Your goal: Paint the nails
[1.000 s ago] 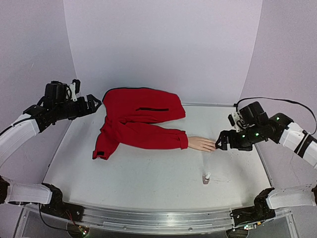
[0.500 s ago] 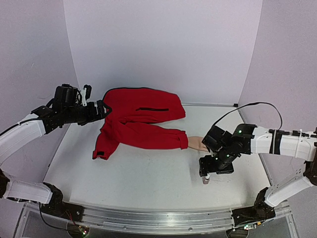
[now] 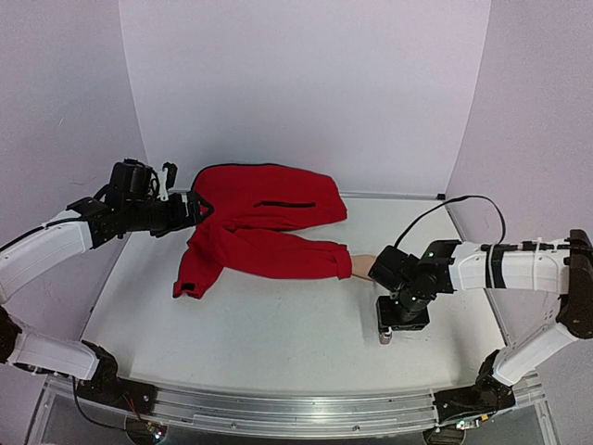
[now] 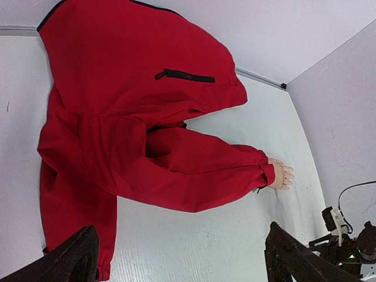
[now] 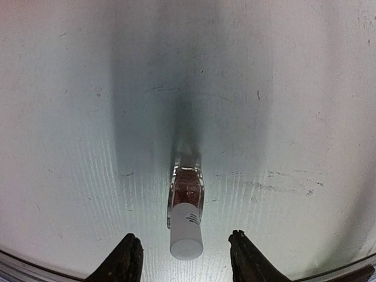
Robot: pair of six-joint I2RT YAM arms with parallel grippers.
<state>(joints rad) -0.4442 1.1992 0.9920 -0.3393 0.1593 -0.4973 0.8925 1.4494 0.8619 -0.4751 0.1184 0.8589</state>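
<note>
Your right gripper (image 5: 184, 237) hung with fingers apart astride the bottle (image 5: 187, 197)'s white cap (image 5: 186, 244), its dark mark (image 5: 191, 218) unreadable; your left gripper (image 4: 180, 230) gaped over the jacket (image 4: 129, 88).

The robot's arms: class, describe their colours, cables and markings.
The left arm and right arm have white links with black joints and black wrists. The right arm also carries black bands, a green light and a looping black cable. The left gripper and right gripper are black, each with two dark fingers.
</note>
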